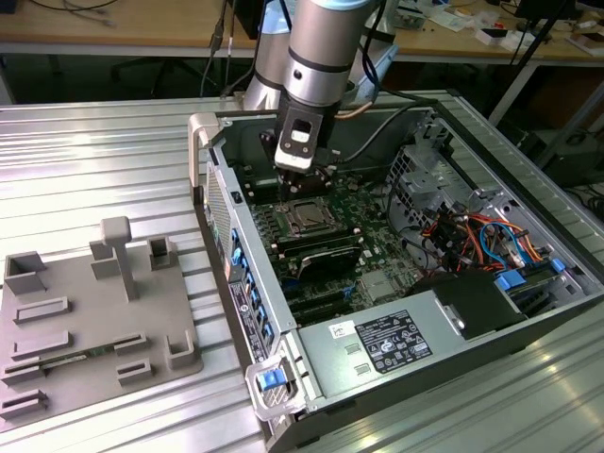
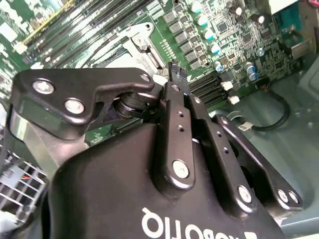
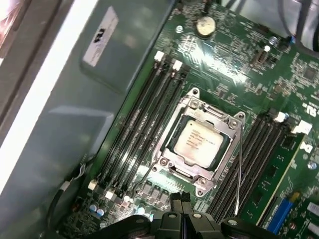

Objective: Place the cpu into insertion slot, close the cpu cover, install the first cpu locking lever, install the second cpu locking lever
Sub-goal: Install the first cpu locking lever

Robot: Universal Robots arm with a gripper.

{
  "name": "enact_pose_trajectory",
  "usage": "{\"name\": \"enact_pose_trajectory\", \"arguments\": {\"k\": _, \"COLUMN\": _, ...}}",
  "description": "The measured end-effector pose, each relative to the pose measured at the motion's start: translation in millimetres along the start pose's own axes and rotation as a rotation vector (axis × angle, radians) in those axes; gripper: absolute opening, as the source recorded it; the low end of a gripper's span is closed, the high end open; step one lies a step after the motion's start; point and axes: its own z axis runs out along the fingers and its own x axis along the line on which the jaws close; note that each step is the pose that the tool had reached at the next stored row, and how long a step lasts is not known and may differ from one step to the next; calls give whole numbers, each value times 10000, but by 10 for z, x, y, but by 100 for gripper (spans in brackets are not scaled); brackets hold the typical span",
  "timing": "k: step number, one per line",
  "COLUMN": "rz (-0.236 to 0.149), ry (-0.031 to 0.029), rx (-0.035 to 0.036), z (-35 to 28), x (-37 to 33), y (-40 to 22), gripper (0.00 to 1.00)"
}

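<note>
The cpu (image 3: 198, 141), a pale metal square, lies in the insertion slot (image 3: 164, 160) on the green motherboard. The silvery cpu cover (image 3: 218, 115) lies down around it as a frame. A thin wire locking lever (image 3: 239, 169) runs along one side of the socket, and another thin wire (image 3: 145, 178) sticks out at a corner. My gripper (image 3: 181, 201) hovers just off the socket's edge, fingers pressed together with nothing between them. In the exterior view the gripper (image 1: 304, 177) hangs above the far side of the socket (image 1: 305, 218). The second wrist view shows a fingertip (image 2: 175, 69) near the socket's corner (image 2: 141, 37).
The open computer case (image 1: 283, 377) lies on a ribbed metal table. Long black memory slots (image 3: 144, 124) flank the socket on both sides. Drive cages and bundled orange and blue cables (image 1: 472, 236) fill the case's far end. A grey fixture tray (image 1: 85, 311) sits at the exterior view's left.
</note>
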Motion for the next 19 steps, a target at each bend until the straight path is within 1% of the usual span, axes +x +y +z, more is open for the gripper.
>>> {"name": "enact_pose_trajectory", "arguments": {"k": 1, "rz": -108, "ry": 28, "rx": -20, "z": 0, "x": 9, "y": -17, "gripper": 11}}
{"name": "enact_pose_trajectory", "arguments": {"k": 2, "rz": -130, "ry": 81, "rx": -49, "z": 1, "x": 30, "y": -54, "gripper": 11}}
{"name": "enact_pose_trajectory", "arguments": {"k": 4, "rz": -142, "ry": 170, "rx": -98, "z": 1, "x": 58, "y": -105, "gripper": 11}}
{"name": "enact_pose_trajectory", "arguments": {"k": 6, "rz": -156, "ry": 241, "rx": -139, "z": 2, "x": 84, "y": -153, "gripper": 11}}
{"name": "enact_pose_trajectory", "arguments": {"k": 7, "rz": -179, "ry": 296, "rx": -171, "z": 2, "x": 93, "y": -169, "gripper": 11}}
{"name": "enact_pose_trajectory", "arguments": {"k": 8, "rz": -242, "ry": 326, "rx": -189, "z": 2, "x": 95, "y": -173, "gripper": 11}}
{"name": "enact_pose_trajectory", "arguments": {"k": 9, "rz": -416, "ry": 334, "rx": -195, "z": 2, "x": 95, "y": -173, "gripper": 11}}
{"name": "enact_pose_trajectory", "arguments": {"k": 10, "rz": -692, "ry": 333, "rx": -198, "z": 2, "x": 95, "y": -173, "gripper": 11}}
{"name": "enact_pose_trajectory", "arguments": {"k": 12, "rz": -1053, "ry": 329, "rx": -199, "z": 3, "x": 95, "y": -173, "gripper": 11}}
{"name": "enact_pose_trajectory", "arguments": {"k": 19, "rz": -2568, "ry": 312, "rx": -211, "z": 9, "x": 95, "y": -173, "gripper": 11}}
